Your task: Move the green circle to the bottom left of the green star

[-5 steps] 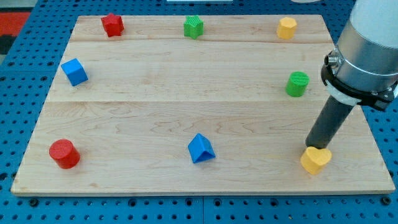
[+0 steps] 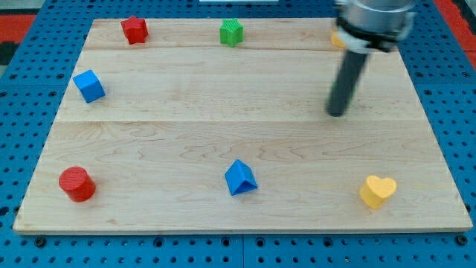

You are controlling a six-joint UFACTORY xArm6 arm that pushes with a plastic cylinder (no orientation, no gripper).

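The green star [image 2: 232, 32] sits near the board's top edge, a little left of centre. My rod comes down from the view's top right, and my tip [image 2: 336, 114] rests on the board at the right of centre, far to the right of and below the green star. The green circle does not show in this frame; the rod stands about where it was seen before, so it may be hidden behind the rod.
On the wooden board [image 2: 186, 126] are a red block [image 2: 134, 30] at top left, a blue cube [image 2: 89, 85] at left, a red circle [image 2: 76, 184] at bottom left, a blue block [image 2: 240, 178] at bottom centre, a yellow heart [image 2: 377, 190] at bottom right, and a yellow block [image 2: 337, 40] half hidden by the arm.
My tip has moved from beside the yellow heart up and to the left. The green circle, seen before at the right, no longer shows.
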